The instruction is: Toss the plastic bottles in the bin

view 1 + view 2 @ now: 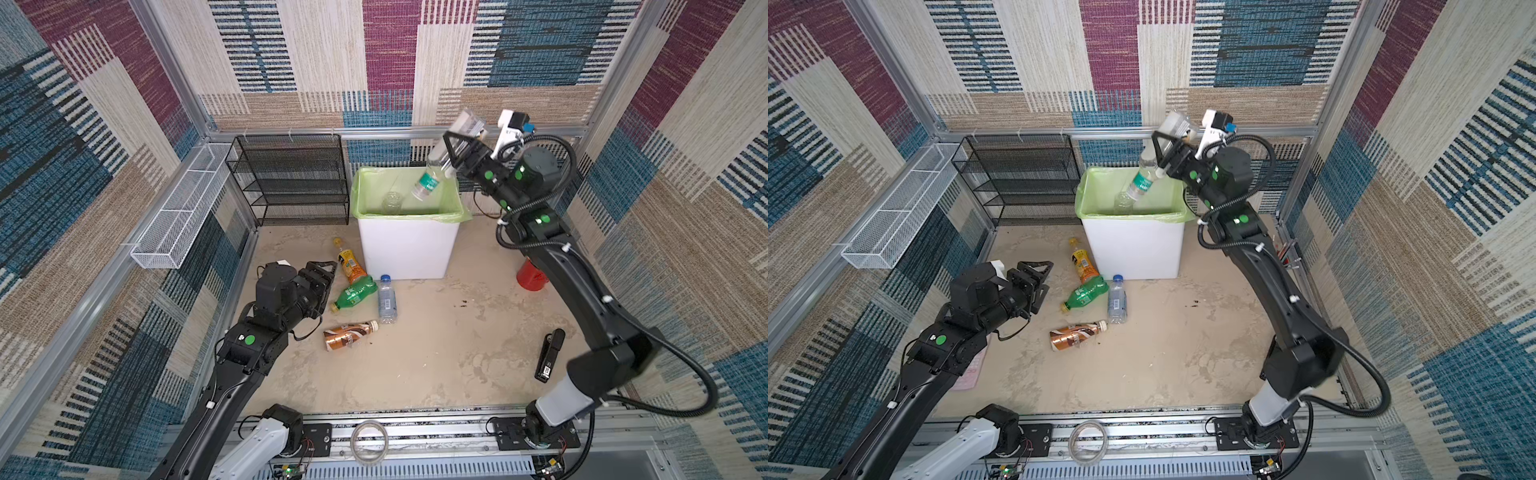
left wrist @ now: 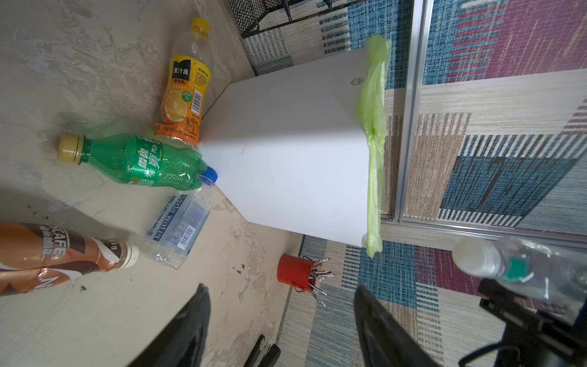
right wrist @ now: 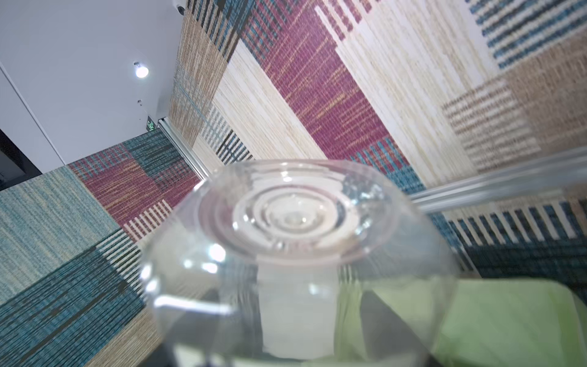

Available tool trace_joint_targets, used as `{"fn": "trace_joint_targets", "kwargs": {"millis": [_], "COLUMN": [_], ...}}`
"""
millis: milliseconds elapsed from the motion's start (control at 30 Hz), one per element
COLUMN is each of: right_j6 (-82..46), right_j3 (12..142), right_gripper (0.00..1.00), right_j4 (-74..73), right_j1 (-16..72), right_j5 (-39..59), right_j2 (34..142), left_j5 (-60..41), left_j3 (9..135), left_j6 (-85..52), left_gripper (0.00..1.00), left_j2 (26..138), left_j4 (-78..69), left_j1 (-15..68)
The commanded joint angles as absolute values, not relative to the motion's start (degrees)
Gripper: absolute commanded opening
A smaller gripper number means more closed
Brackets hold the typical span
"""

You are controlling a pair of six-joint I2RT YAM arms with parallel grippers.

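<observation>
Right tool (image 1: 455, 151) has the clear bottle (image 1: 428, 183) between its jaws, neck down and tilted over the mouth of the bin (image 1: 407, 249); can't tell whether the jaws pinch it or sit loose around it. Left tool (image 1: 322, 268) is parted and empty, low over the counter (image 1: 436, 353) beside four loose bottles (image 1: 357, 293) lying by the bin's front. Step looks like the drop: best to free the jaws fully while the neck points inside the green-lined rim, then lift off without clipping it.
</observation>
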State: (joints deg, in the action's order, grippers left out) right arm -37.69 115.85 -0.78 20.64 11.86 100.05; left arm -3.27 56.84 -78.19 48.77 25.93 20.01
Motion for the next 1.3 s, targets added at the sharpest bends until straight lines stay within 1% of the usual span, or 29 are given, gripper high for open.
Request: {"fn": "trace_joint_targets", "kwargs": {"millis": [0, 67, 100, 133, 167, 233, 333, 467, 667, 733, 833, 967, 1133, 1200, 1267], "right_j6": [-35.99, -35.83, -35.39, -35.03, -34.6, -33.61, -31.65, -31.22, -33.72, -34.35, -35.39, -36.61, -37.31, -36.78, -36.4], "right_j3": [135.8, 148.97, 153.95, 157.3, 158.77, 156.03, 141.92, 115.8, 77.92, 68.91, 56.45, 44.96, 35.79, 34.05, 32.82], "right_gripper": [0.83, 0.89, 0.92, 0.94, 0.94, 0.94, 0.91, 0.85, 0.77, 0.75, 0.75, 0.75, 0.74, 0.75, 0.75], "right_j4": [6.75, 11.79, 14.06, 15.81, 17.04, 17.01, 13.27, 9.0, 9.76, 12.11, 15.68, 18.97, 18.61, 18.79, 18.58], "right_j1": [20.12, 20.1, 20.12, 20.01, 19.86, 19.68, 19.68, 19.69, 19.71, 19.86, 19.97, 20.03, 20.21, 20.26, 20.27], "right_j5": [10.15, 9.88, 9.62, 9.54, 9.9, 10.66, 11.21, 12.99, 16.33, 17.03, 16.94, 19.25, 21.81, 21.48, 21.53], "right_j2": [111.15, 117.27, 119.21, 120.46, 120.5, 117.69, 107.96, 92.49, 72.08, 66.69, 58.94, 53.92, 52.39, 52.36, 52.77], "left_j5": [-2.57, -2.14, -1.98, -1.85, -1.64, -1.36, -1.27, -1.32, -1.99, -2.15, -2.32, -2.28, -2.81, -3.23, -3.41], "left_j3": [57.07, 56.95, 56.8, 56.46, 56.15, 55.42, 54.64, 53.61, 51.38, 50.95, 50.79, 50.88, 50.63, 50.38, 49.72], "left_j6": [-78.24, -77.89, -77.87, -77.95, -78.16, -78.36, -78.62, -78.75, -80.27, -80.82, -80.93, -81.55, -81.97, -83.36, -85.43], "left_gripper": [0.73, 0.73, 0.73, 0.73, 0.73, 0.73, 0.73, 0.73, 0.71, 0.72, 0.71, 0.71, 0.72, 0.74, 0.79], "left_j2": [47.61, 46.64, 46.2, 45.77, 45.32, 44.54, 43.88, 43.12, 42.28, 42.02, 42.01, 42.85, 45.7, 47.07, 48.15], "left_j4": [24.47, 25.35, 25.64, 25.8, 25.89, 25.93, 26.22, 27.21, 30.64, 32.4, 36.06, 43.06, 49.96, 51.53, 51.68], "left_j1": [19.88, 19.82, 19.86, 19.77, 19.72, 19.61, 19.51, 19.51, 19.42, 19.4, 19.42, 19.38, 19.46, 19.55, 19.9]}}
